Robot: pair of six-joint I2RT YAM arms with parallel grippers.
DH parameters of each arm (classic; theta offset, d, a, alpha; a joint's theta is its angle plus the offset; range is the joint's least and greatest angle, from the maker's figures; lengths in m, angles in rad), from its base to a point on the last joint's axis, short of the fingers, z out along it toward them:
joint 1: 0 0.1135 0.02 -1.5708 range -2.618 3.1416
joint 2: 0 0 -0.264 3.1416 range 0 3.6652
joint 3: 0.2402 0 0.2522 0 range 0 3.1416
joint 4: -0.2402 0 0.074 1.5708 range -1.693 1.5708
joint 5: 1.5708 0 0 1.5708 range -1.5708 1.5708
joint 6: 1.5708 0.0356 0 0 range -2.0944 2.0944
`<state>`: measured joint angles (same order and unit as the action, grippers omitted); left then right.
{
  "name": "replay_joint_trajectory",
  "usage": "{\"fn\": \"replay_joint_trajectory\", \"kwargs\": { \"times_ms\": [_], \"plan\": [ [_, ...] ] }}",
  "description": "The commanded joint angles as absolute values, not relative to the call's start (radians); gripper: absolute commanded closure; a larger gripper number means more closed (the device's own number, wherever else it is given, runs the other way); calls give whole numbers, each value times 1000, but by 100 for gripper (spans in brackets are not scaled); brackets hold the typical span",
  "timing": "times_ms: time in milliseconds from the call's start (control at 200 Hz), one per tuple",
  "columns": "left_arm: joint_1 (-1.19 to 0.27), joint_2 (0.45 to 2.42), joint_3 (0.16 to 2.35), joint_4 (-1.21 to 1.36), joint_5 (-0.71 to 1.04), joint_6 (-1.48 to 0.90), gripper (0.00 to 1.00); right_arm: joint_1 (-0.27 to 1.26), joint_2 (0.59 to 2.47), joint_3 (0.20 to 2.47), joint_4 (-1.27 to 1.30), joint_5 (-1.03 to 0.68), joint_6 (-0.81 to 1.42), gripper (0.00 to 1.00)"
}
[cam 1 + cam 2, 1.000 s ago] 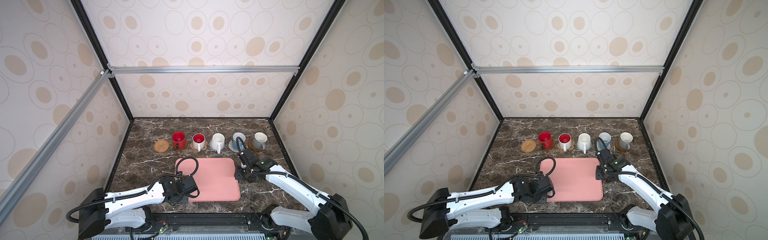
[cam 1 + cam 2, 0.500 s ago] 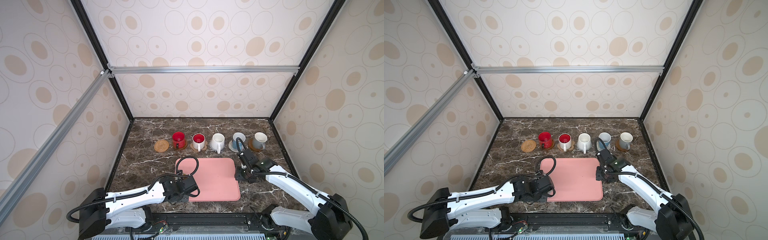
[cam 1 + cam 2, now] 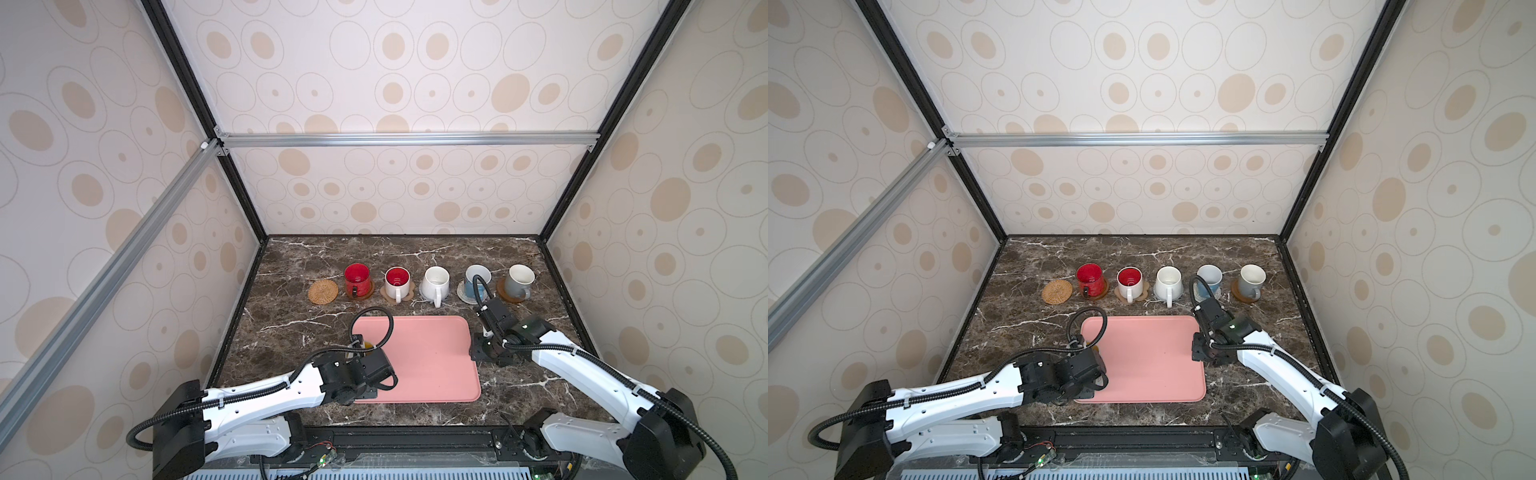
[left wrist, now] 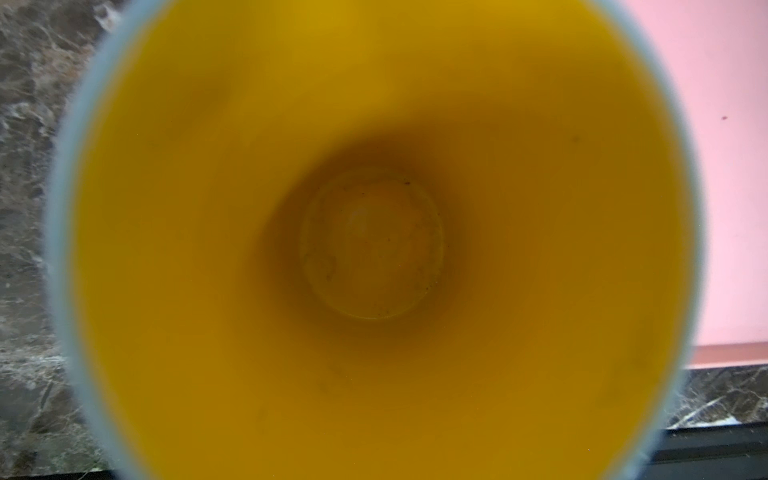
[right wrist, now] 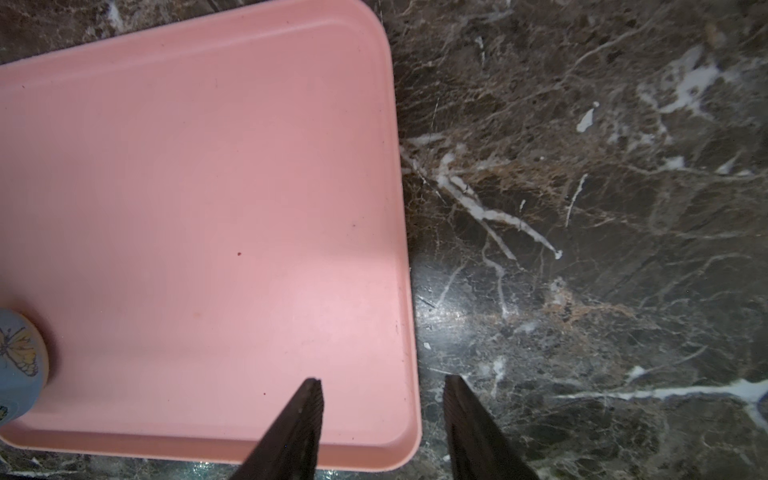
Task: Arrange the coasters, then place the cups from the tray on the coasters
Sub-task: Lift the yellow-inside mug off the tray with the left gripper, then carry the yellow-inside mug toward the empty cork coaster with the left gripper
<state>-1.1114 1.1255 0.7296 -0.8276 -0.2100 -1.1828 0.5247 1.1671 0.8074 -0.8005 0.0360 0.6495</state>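
Marble, dark and veined, is the desk (image 3: pixel 291 332) you see in both top views, with the pink tray (image 3: pixel 432 361) at the front middle. Behind it five cups stand in a row on coasters (image 3: pixel 508 296): red cup (image 3: pixel 357 279), white cup with red inside (image 3: pixel 397 280), plain white cup (image 3: pixel 435 282), light blue cup (image 3: pixel 477 277), grey cup (image 3: pixel 519 277). The rattan coaster (image 3: pixel 323 291) at the row's left end is bare. The left arm (image 3: pixel 291 386) reaches over the tray's left edge and its wrist hides the left jaws. You catch only a sliver of the yellow-lined cup (image 3: pixel 368 344) beneath it. A cable loop (image 3: pixel 478 291) of the right arm (image 3: pixel 582 370) crosses in front of the light blue cup.

In the left wrist view the yellow-lined cup (image 4: pixel 374 249) fills nearly everything. It is blurred, seen straight down its mouth, with its rim cut off at the edges. The left jaws are drawn nearly together, yet no finger shows, so you cannot tell whether they pinch the cup.

In the right wrist view the right jaws stand partly apart with nothing between them. One finger (image 5: pixel 299 428) is over the tray, the other over the desk, and the tray's rim runs below the gap. The same cup's blue, butterfly-printed side (image 5: pixel 18 365) shows cut off at the picture's left edge, well apart from these fingers.
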Motion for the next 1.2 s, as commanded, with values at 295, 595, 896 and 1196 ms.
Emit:
{"fn": "replay_joint_trajectory", "kwargs": {
  "times_ms": [295,595,896,1196],
  "plan": [
    [-1103,1105,794,-785,-379,-1169,95,519,1140,787,-827,46,665,49],
    [-1093,1074,815,-774,-403,-1159,95,517,1128,782,-830,52,670,49],
    [-1023,1045,844,-774,-420,-1080,97,518,1112,776,-836,61,672,49],
    [-900,1048,867,-732,-385,-951,97,518,1093,767,-844,72,682,49]
  ]
}}
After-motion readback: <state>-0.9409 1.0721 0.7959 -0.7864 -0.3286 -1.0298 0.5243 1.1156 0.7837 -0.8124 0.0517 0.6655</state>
